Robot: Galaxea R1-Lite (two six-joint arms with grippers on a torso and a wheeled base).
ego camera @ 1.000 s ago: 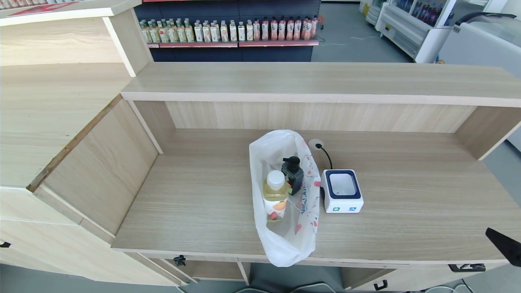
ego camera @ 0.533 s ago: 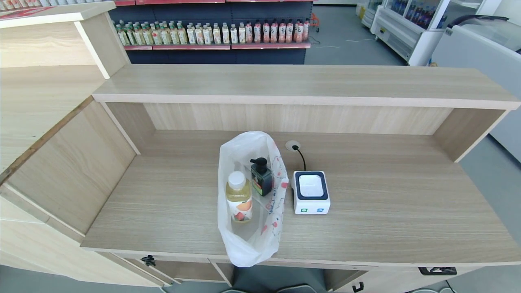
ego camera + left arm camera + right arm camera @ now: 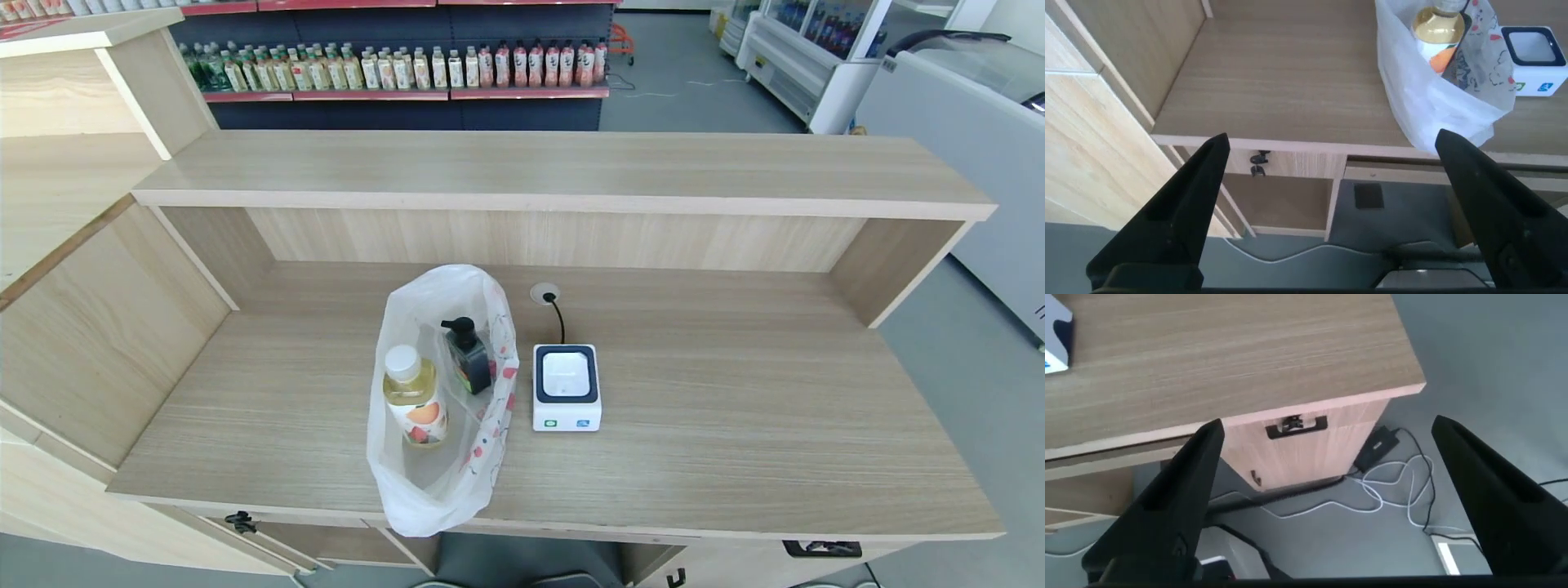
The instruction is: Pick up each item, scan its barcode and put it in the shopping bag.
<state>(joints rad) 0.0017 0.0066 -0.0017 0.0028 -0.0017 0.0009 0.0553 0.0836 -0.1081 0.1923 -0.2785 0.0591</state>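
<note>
Head view: white shopping bag (image 3: 408, 498) lying on the wooden counter (image 3: 735, 408), mouth open upward, near end slightly over the front edge. Inside it, upright: yellow drink bottle (image 3: 412, 396) with a white cap toward the front, dark pump bottle (image 3: 468, 357) just behind it toward the back. Just beside the bag on the right, a white barcode scanner (image 3: 566, 386), dark-framed window facing up; black cable (image 3: 558, 318) from its back to a round hole in the counter. Beyond the raised ledge (image 3: 563, 167), a store shelf (image 3: 392, 69) lined with bottles. Left wrist view: left gripper (image 3: 1333, 140) with both fingers spread wide, nothing between them, out in front of the counter's front edge and left of the bag; farther off, the bag with the drink bottle inside, the scanner past it, and a small black latch (image 3: 1259, 161) on the cabinet front under the counter. Right wrist view: right gripper (image 3: 1327, 423) likewise spread wide and empty, off the counter's right front corner; a corner of the scanner at the far side, a second black latch (image 3: 1297, 423) on the cabinet front, loose cables (image 3: 1396, 490) on the grey floor.
</note>
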